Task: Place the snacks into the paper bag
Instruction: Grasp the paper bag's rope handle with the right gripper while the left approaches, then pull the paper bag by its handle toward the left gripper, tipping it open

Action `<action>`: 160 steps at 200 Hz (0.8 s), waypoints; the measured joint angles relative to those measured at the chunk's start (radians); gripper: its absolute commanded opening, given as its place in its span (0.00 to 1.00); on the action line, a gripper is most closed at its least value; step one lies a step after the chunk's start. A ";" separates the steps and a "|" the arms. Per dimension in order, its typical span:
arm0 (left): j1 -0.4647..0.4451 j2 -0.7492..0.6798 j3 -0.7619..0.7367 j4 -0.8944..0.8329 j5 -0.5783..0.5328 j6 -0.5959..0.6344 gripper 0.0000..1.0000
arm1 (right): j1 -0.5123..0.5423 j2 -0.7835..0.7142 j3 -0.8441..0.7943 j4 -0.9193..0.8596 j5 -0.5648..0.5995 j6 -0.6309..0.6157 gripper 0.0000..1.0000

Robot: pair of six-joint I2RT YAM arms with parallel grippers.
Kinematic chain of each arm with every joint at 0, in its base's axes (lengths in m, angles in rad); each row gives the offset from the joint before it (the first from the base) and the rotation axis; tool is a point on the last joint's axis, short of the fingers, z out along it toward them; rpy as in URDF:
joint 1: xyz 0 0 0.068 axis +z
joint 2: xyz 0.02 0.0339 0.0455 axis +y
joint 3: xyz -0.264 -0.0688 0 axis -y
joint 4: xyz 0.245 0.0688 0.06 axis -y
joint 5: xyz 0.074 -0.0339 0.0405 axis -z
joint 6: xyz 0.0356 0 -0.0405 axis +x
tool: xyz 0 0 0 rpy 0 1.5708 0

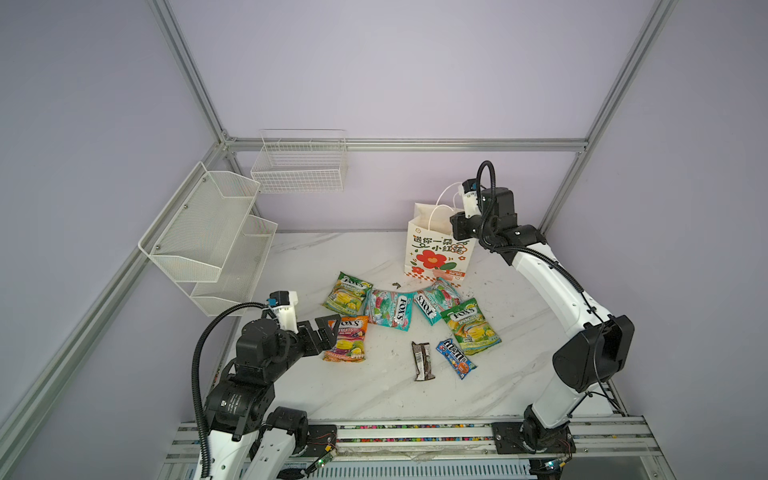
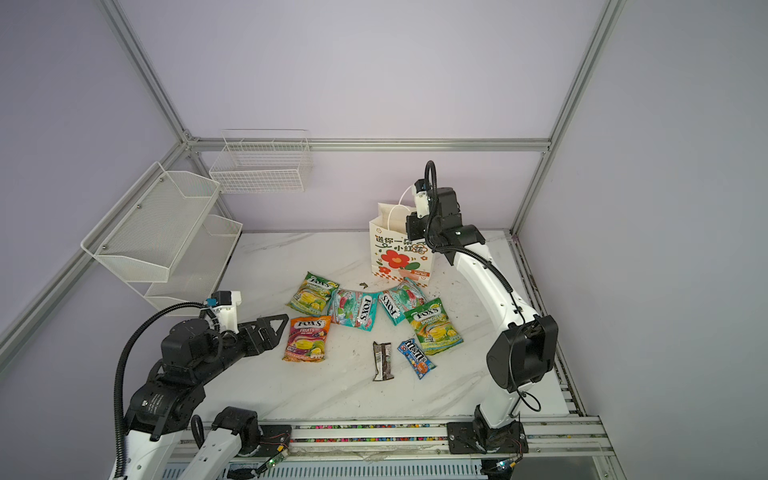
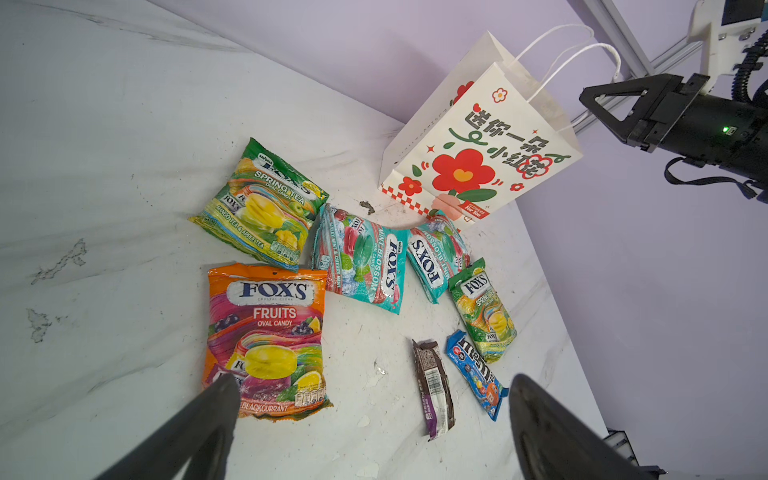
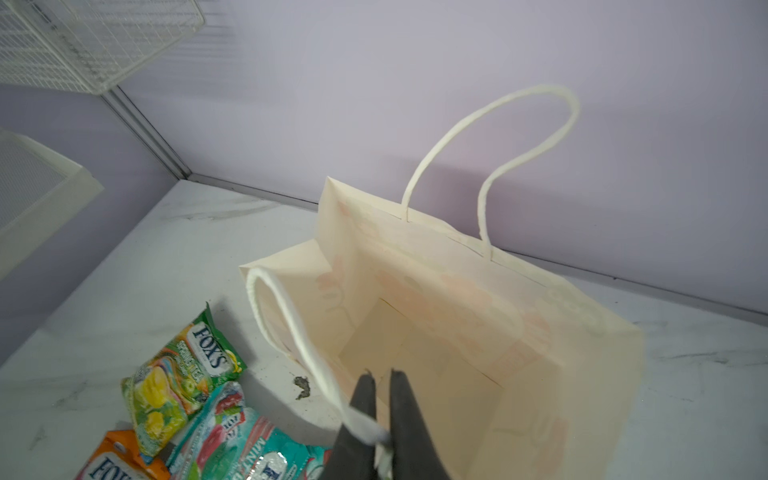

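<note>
The cream paper bag (image 1: 436,253) with red flowers stands upright and open at the back right. My right gripper (image 4: 380,374) is shut on its near white cord handle (image 4: 291,332), above the bag's mouth (image 1: 460,237). The bag's inside looks bare. Seven snacks lie flat in front of the bag: two green FOX'S pouches (image 1: 347,293) (image 1: 469,326), two teal ones (image 1: 388,309) (image 1: 434,301), an orange one (image 1: 347,338), a blue M&M's packet (image 1: 456,358) and a dark brown bar (image 1: 423,360). My left gripper (image 3: 374,384) hangs open just left of the orange pouch (image 3: 266,336), holding nothing.
White mesh shelves (image 1: 208,241) hang on the left wall and a wire basket (image 1: 301,166) on the back wall. A small dark scrap (image 1: 397,285) lies by the bag. An aluminium rail (image 1: 415,432) runs along the table's front edge.
</note>
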 measured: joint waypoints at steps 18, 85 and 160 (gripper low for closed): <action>0.000 0.000 0.000 0.000 0.000 -0.002 0.99 | 0.009 0.000 0.002 0.006 0.000 0.002 0.00; 0.000 0.007 0.027 0.001 0.002 -0.036 0.97 | 0.057 -0.004 0.002 0.041 -0.021 0.028 0.00; 0.000 0.036 0.078 0.033 0.027 -0.084 0.96 | 0.137 -0.097 0.001 0.113 -0.080 0.099 0.00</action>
